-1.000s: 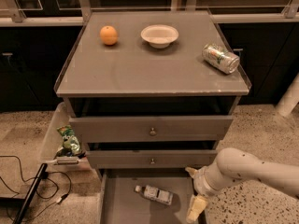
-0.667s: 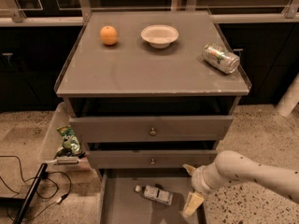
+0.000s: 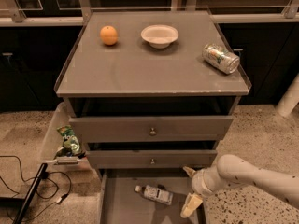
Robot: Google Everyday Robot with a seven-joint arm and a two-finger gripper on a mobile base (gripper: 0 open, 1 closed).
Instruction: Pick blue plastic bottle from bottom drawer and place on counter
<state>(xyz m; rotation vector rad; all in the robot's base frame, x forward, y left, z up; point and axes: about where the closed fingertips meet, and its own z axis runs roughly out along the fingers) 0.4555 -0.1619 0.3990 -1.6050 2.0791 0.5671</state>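
Note:
The blue plastic bottle (image 3: 154, 193), clear with a white cap and pale label, lies on its side on the floor of the open bottom drawer (image 3: 122, 208). My gripper (image 3: 190, 188) hangs over the drawer's right side, just right of the bottle and apart from it. Its pale fingers (image 3: 192, 204) are spread, one up near the middle drawer's front and one down low. It holds nothing. The counter (image 3: 140, 71) is the grey cabinet top above.
On the counter sit an orange (image 3: 109, 35), a white bowl (image 3: 160, 35) and a dented green-and-silver can (image 3: 220, 58). Two knobbed drawers (image 3: 150, 130) are above the open one. A bin with a green bag (image 3: 68, 141) and cables (image 3: 28, 190) are at the left.
My arm and gripper have shifted slightly left, closer to the bottle. The bottle has not moved.

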